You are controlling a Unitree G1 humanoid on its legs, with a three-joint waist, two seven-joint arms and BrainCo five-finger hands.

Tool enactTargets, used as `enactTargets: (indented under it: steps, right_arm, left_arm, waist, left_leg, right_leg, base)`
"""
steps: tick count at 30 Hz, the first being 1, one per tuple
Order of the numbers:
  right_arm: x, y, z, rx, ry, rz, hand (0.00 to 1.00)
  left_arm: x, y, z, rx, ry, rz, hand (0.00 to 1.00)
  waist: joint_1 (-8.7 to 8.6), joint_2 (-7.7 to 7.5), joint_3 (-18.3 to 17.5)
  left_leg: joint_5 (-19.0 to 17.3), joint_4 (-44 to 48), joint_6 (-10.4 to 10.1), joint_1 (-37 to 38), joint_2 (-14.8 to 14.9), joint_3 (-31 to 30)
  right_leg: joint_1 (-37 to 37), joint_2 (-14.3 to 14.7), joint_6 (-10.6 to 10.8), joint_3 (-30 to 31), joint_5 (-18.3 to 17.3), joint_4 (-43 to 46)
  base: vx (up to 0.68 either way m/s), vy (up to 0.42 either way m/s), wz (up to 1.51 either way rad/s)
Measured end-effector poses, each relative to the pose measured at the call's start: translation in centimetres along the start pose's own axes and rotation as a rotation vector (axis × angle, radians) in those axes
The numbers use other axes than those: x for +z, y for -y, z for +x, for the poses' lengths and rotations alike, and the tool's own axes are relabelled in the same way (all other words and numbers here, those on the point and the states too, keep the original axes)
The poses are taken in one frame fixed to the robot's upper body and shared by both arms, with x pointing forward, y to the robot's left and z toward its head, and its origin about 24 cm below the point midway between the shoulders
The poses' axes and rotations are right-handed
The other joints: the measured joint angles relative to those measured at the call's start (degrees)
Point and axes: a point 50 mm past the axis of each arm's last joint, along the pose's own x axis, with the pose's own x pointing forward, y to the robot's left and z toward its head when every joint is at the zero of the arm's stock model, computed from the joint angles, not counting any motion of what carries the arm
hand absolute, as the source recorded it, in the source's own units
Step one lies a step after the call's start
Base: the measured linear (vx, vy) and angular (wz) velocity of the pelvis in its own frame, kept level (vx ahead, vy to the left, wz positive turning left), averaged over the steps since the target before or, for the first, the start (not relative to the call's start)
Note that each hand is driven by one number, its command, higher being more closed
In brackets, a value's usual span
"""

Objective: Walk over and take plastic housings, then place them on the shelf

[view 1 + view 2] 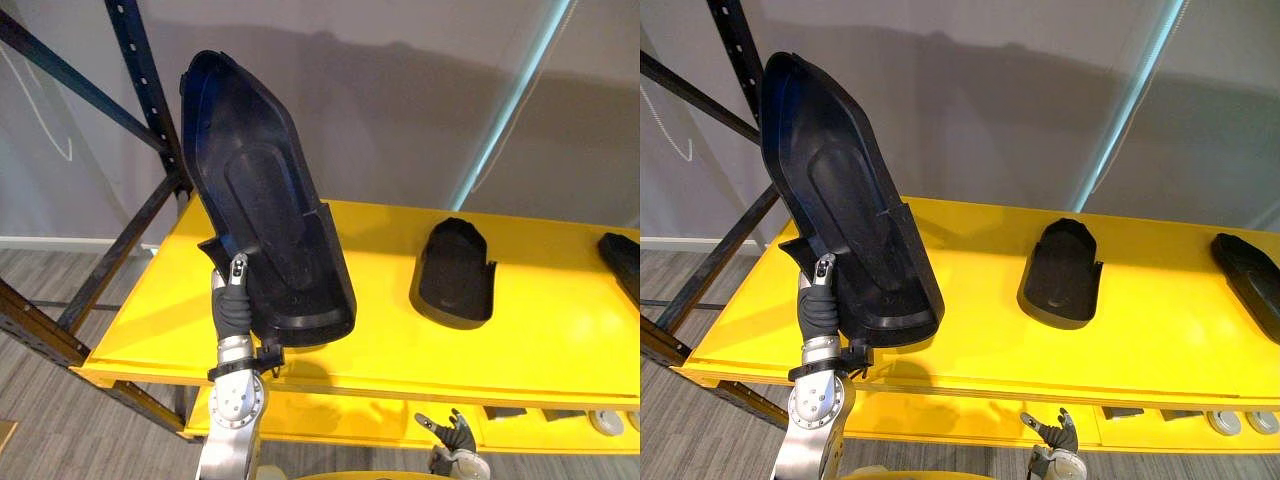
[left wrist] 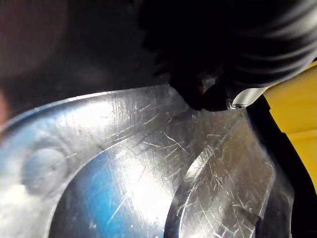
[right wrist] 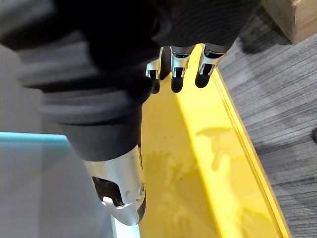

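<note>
Your left hand (image 1: 232, 292) pinches the big housing (image 1: 265, 190) at its low edge, thumb inside. Its fingers hide behind. Your right hand (image 1: 455, 437), bottom right, hangs loose. The big housing is black, hollow and scratched. It stands tall at the left over the yellow shelf (image 1: 390, 350). A small housing (image 1: 455, 272) lies mid-right.

Black moulded plastic in the large housing (image 1: 265, 200) at the shelf's left front edge, semi-gloss, with a sheened, finely scratched inner face up close. Smooth matt black plastic in the smaller housing (image 1: 455, 272) mid-shelf. Smooth yellow painted finish on the shelf (image 1: 380, 345), faintly reflective. Dark ribbed, rubbery-looking cover and silver metal on the left hand (image 1: 232, 305); same silver with dark tips on the right hand (image 3: 179, 59). Matt grey wood-grain planking on the floor (image 1: 40, 290).
</note>
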Motion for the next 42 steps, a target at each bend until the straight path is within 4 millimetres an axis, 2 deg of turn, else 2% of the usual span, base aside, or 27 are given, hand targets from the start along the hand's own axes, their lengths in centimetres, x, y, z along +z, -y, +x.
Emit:
enactTargets:
  steps: [3, 7, 10, 15, 18, 19, 21, 26, 29, 32, 37, 38, 42]
  right_arm:
    - [-1.1, 0.5, -0.2, -0.009, -0.040, -0.021, 0.00]
    - [-2.5, 1.0, -0.7, -0.005, -0.081, -0.052, 0.00]
    - [-3.4, 1.3, -0.9, 0.004, -0.119, -0.064, 0.00]
    - [-4.0, 1.2, -0.9, 0.030, -0.145, -0.089, 0.00]
    - [-3.6, 1.0, -0.7, 0.043, -0.138, -0.095, 0.00]
    - [-3.5, 1.0, -0.7, 0.046, -0.136, -0.094, 0.00]
    - [-3.3, 0.9, -0.6, 0.048, -0.131, -0.095, 0.00]
    - [-3.0, 1.8, -0.3, 0.041, -0.128, -0.110, 0.00]
    - [-3.0, 2.0, -0.3, 0.041, -0.129, -0.119, 0.00]
    - [-2.8, 1.8, -0.2, 0.057, -0.125, -0.119, 0.00]
    - [-2.9, 1.8, -0.2, 0.061, -0.127, -0.127, 0.00]
    - [-2.9, 1.8, -0.2, 0.062, -0.128, -0.128, 0.00]
    - [-3.0, 1.8, -0.2, 0.063, -0.135, -0.129, 0.00]
  left_arm:
    - [-0.5, -0.4, 0.0, -0.001, -0.014, 0.044, 1.00]
    - [-1.1, -2.0, 0.5, 0.016, -0.026, 0.155, 1.00]
    - [-1.9, -3.1, 2.3, 0.035, -0.040, 0.232, 1.00]
    - [-2.0, -4.3, 5.3, 0.075, -0.027, 0.298, 1.00]
    - [-3.2, -5.1, 6.0, 0.088, -0.074, 0.348, 1.00]
    - [-4.4, -5.8, 6.2, 0.099, -0.135, 0.384, 1.00]
    - [-5.7, -6.5, 6.0, 0.114, -0.202, 0.406, 1.00]
    - [-8.2, -7.3, 6.0, 0.106, -0.336, 0.437, 1.00]
    - [-9.1, -8.1, 6.2, 0.125, -0.387, 0.455, 1.00]
    - [-9.3, -8.5, 6.8, 0.133, -0.407, 0.472, 1.00]
    - [-9.7, -9.1, 8.2, 0.121, -0.437, 0.533, 1.00]
    - [-9.7, -9.4, 8.7, 0.116, -0.439, 0.545, 0.00]
    - [-9.3, -9.9, 10.0, 0.114, -0.433, 0.570, 0.00]
  waist:
    - [-0.08, 0.01, -0.56]
    - [-0.07, 0.25, -1.08]
    - [-0.11, 0.37, -2.08]
    - [-0.54, 0.06, -2.41]
    - [-0.86, 0.26, -2.34]
    - [-1.54, 0.51, -2.17]
    - [-1.83, 0.69, -2.13]
    - [-1.87, 1.45, -1.63]
    - [-2.20, 1.61, -1.41]
    - [-3.04, 1.51, -1.38]
    - [-3.14, 1.38, -1.33]
    - [-3.19, 1.28, -1.27]
    - [-3.22, 1.02, -1.09]
  left_leg:
    - [0.31, -0.83, -0.30, 0.19, 0.35, 0.53]
    - [1.05, -2.57, -0.61, 1.06, 0.45, 1.58]
    - [1.79, -3.39, -0.81, 1.15, 0.39, 1.68]
    - [3.60, -5.45, -0.69, 1.18, -0.08, 1.79]
    - [5.16, -8.16, -0.79, 2.41, -0.54, 1.81]
    - [6.13, -10.04, -0.84, 3.26, -0.80, 1.85]
    - [7.39, -12.04, -0.93, 3.69, -1.11, 1.84]
    - [10.60, -17.29, -0.83, 4.63, -2.23, 1.45]
    - [11.28, -20.15, -0.96, 6.18, -3.67, -1.02]
    - [12.08, -21.90, -0.91, 6.43, -4.11, -1.43]
    - [12.93, -23.60, -1.05, 7.18, -4.47, -1.55]
    - [13.17, -23.71, -0.93, 7.18, -4.49, -1.57]
    - [13.18, -23.81, -0.88, 7.14, -4.52, -1.58]
  right_leg:
    - [-0.10, 0.50, 0.14, 0.75, 0.79, -1.25]
    - [-0.15, 1.01, 0.07, 1.96, 1.77, -2.88]
    - [-0.07, 1.23, 0.14, 2.20, 2.51, -4.03]
    - [-0.01, 1.25, -0.13, 2.62, 3.78, -5.60]
    - [-0.03, 1.22, -0.44, 3.11, 4.64, -6.17]
    - [-0.13, 1.22, -0.48, 3.44, 5.10, -6.74]
    - [-0.82, 1.20, -0.54, 3.61, 5.44, -6.82]
    - [-2.09, 0.91, -0.37, 4.15, 7.00, -7.88]
    - [-2.11, 0.66, -0.08, 5.22, 7.51, -8.55]
    - [-2.16, 0.44, 0.42, 5.15, 7.76, -9.41]
    - [-2.14, 0.39, 0.81, 5.54, 7.89, -9.96]
    - [-2.14, 0.40, 0.88, 5.56, 7.91, -10.09]
    - [-2.07, 0.46, 0.51, 5.75, 8.19, -10.49]
  base:
    - [-0.07, -0.003, -0.12]
    - [-0.05, -0.007, -0.13]
    - [0.00, -0.006, -0.03]
    - [0.02, -0.002, -0.01]
    - [-0.01, -0.011, -0.04]
    - [-0.04, -0.017, -0.06]
    - [-0.05, -0.024, -0.08]
    - [-0.08, -0.008, -0.06]
    - [-0.08, 0.025, -0.14]
    - [-0.07, 0.017, 0.01]
    - [0.00, 0.001, -0.04]
    - [0.06, -0.006, -0.02]
    - [0.08, -0.006, -0.03]
